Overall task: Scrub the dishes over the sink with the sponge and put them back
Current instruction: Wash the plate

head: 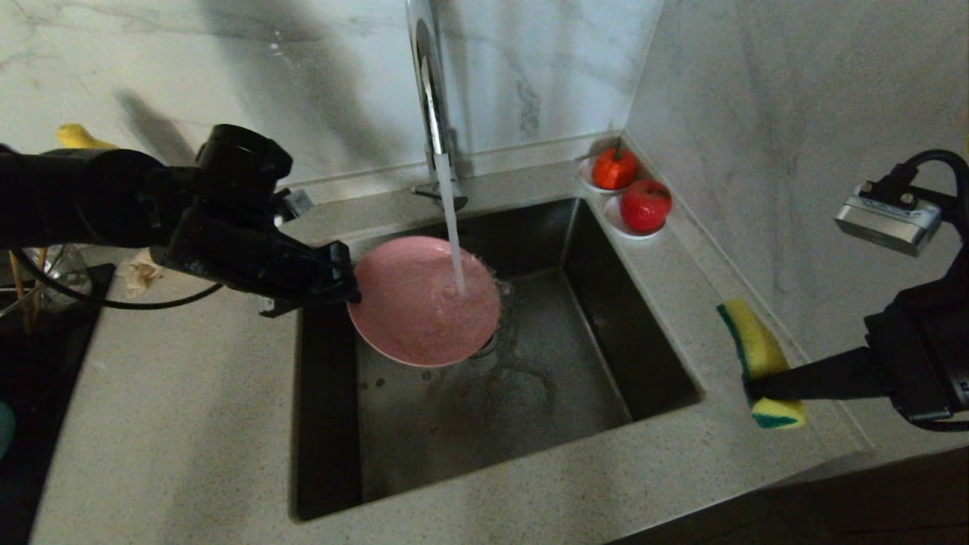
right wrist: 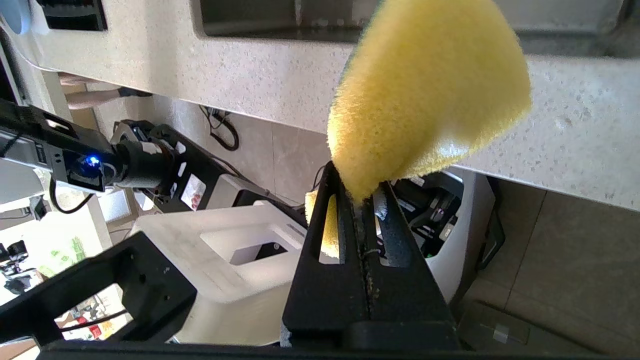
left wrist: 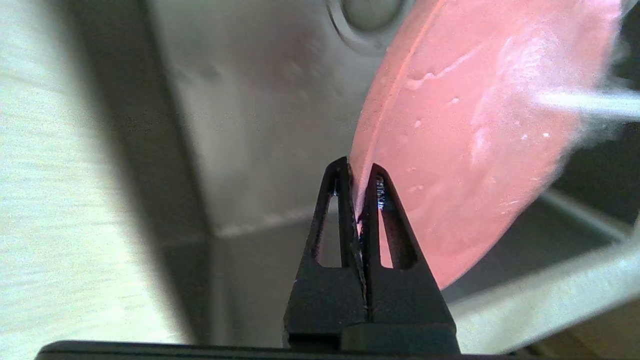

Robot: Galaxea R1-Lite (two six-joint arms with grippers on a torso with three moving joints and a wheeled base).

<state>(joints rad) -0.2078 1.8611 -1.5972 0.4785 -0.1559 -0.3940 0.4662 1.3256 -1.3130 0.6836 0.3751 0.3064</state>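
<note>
The pink plate (head: 420, 303) (left wrist: 465, 145) hangs tilted over the dark sink (head: 606, 363), under running water from the chrome faucet (head: 431, 91). My left gripper (head: 344, 284) (left wrist: 357, 175) is shut on the plate's left rim. At the right, over the counter's front corner, my right gripper (head: 757, 390) (right wrist: 357, 192) is shut on the yellow sponge (head: 757, 352) (right wrist: 425, 95), whose thin green layer shows along one edge. Thin wooden chopsticks (head: 19, 288) stand at the far left. The bowl is out of view.
Two white saucers with red fruit (head: 632, 193) sit at the sink's back right corner, against the marble wall (head: 757, 113). Grey counter (head: 189, 424) surrounds the basin. A black rack (head: 45, 363) sits at the left edge. The round drain (left wrist: 372, 15) lies below the plate.
</note>
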